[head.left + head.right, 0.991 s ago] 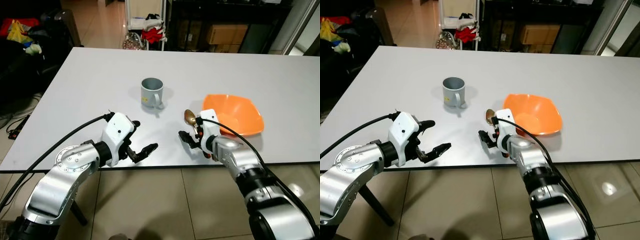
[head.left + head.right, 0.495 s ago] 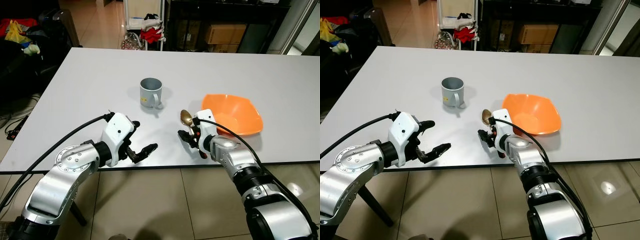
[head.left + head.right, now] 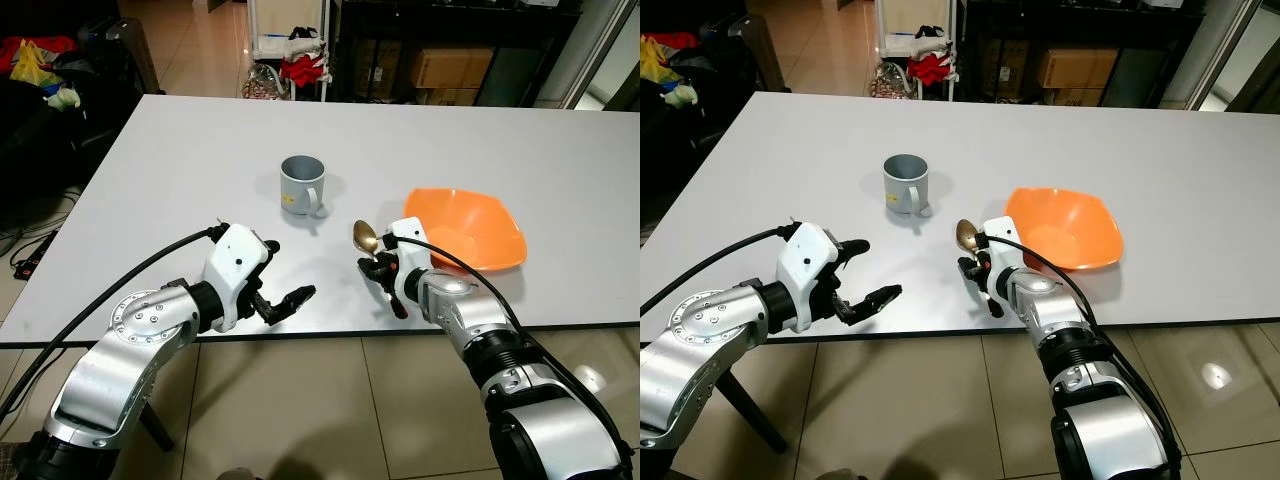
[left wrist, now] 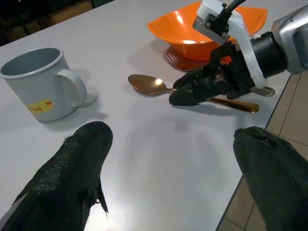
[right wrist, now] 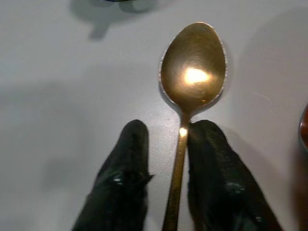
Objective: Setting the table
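Note:
A golden spoon (image 3: 363,236) lies low over the white table (image 3: 180,170), just left of the orange bowl (image 3: 470,228). My right gripper (image 3: 372,268) is partly open around the spoon's handle, and in the right wrist view both black fingers (image 5: 132,159) flank the handle below the spoon's bowl (image 5: 193,67). A grey mug (image 3: 303,186) stands upright behind them, handle toward me. My left gripper (image 3: 288,272) hovers open at the table's front edge, left of the spoon, holding nothing. Its wide-spread fingers (image 4: 82,159) frame the mug (image 4: 36,82), spoon (image 4: 149,84) and bowl (image 4: 202,29).
The table's front edge (image 3: 300,335) runs right under both grippers, with tiled floor below. A rack with red items (image 3: 300,50) and cardboard boxes (image 3: 450,70) stand behind the table. Dark bags (image 3: 40,80) lie at the far left.
My right gripper has nudged the spoon a little to the left, away from the orange bowl. The left gripper, mug and bowl have stayed put.

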{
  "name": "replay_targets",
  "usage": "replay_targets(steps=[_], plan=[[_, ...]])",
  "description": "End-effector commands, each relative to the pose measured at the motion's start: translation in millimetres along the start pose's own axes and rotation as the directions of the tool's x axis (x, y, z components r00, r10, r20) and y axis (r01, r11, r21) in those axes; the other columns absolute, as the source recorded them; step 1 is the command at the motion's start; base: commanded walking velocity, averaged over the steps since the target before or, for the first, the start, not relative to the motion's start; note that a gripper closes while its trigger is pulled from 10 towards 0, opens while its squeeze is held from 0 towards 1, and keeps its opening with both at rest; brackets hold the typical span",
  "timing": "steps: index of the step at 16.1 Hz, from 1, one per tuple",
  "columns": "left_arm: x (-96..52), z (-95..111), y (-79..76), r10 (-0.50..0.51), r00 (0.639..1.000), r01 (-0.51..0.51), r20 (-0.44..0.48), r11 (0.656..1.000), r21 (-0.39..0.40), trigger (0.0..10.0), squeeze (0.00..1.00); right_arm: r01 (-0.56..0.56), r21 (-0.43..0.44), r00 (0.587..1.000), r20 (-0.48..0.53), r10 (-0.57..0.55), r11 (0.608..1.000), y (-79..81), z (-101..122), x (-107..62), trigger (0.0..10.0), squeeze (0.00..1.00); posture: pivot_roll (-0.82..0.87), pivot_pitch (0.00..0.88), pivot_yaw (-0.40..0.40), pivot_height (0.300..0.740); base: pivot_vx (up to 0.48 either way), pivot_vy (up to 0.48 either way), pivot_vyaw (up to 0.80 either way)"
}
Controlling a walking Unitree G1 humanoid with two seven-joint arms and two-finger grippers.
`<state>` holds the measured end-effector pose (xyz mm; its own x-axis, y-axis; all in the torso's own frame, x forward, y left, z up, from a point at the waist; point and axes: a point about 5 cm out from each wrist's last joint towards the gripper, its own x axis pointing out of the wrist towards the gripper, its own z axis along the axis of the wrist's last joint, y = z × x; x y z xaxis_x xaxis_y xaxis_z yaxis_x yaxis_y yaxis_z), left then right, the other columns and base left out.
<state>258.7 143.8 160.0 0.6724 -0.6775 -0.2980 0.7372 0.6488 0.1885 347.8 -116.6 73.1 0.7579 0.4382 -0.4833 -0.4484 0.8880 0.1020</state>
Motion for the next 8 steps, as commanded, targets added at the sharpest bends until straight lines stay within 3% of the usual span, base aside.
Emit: replay_targets(steps=[1, 8], plan=[[2.1, 6.5, 0.4, -0.001, 1.000, 0.001, 0.012, 1.000, 0.028, 10.0, 0.00, 0.003, 0.017, 1.000, -0.019, -0.003, 1.000, -2.3, -2.8, -0.2, 0.0, 0.00, 0.11, 0.000, -0.061, 0.740, 0.000, 0.000, 0.00], [3.9, 6.4, -1.6, -0.015, 1.000, 0.015, 0.016, 1.000, 0.023, 10.0, 0.00, 0.016, 0.023, 1.000, 0.001, -0.016, 1.000, -4.5, 0.9, -1.9, 0.0, 0.00, 0.11, 0.000, -0.061, 0.740, 0.000, 0.000, 0.00]])
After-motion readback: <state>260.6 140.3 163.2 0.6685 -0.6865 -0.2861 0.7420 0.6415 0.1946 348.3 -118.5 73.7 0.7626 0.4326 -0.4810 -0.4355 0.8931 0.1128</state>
